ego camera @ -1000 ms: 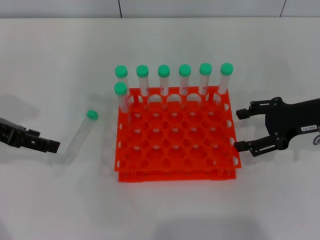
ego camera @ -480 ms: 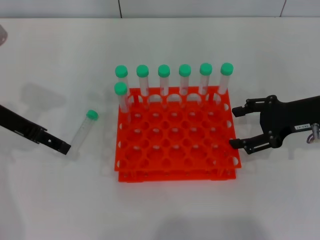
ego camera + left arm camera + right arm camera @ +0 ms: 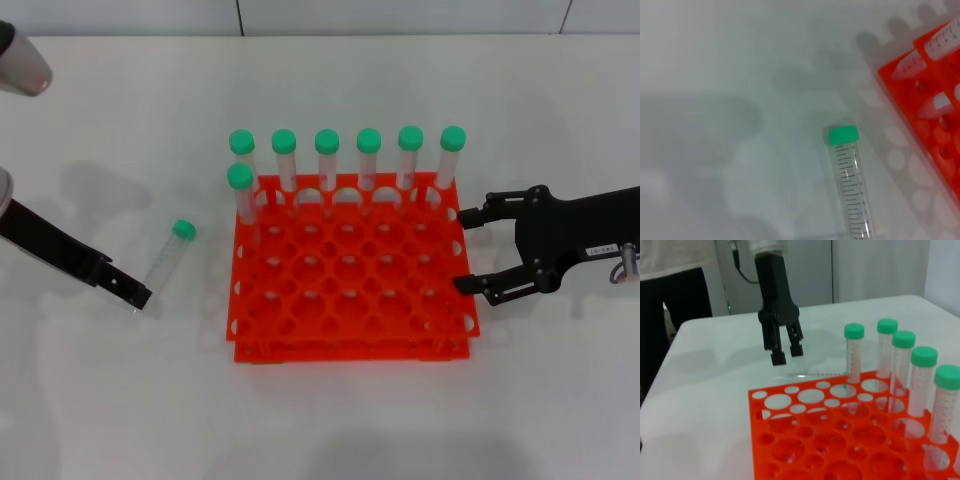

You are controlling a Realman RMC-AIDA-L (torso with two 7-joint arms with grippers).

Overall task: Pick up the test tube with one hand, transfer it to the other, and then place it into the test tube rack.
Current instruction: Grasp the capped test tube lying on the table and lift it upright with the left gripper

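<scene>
While the test tube rack (image 3: 350, 275) sits mid-bench, the left gripper (image 3: 128, 290), jaws wide open and empty, hangs by the clear end of the test tube (image 3: 168, 258) lying flat left of it; right gripper (image 3: 466, 250), jaws wide, at the rack's right edge.

I count seven green-capped tubes (image 3: 327, 160) standing in one test tube rack (image 3: 350, 290), one test tube (image 3: 168, 255) lying on the tabletop (image 3: 320, 420), and two grippers.
</scene>
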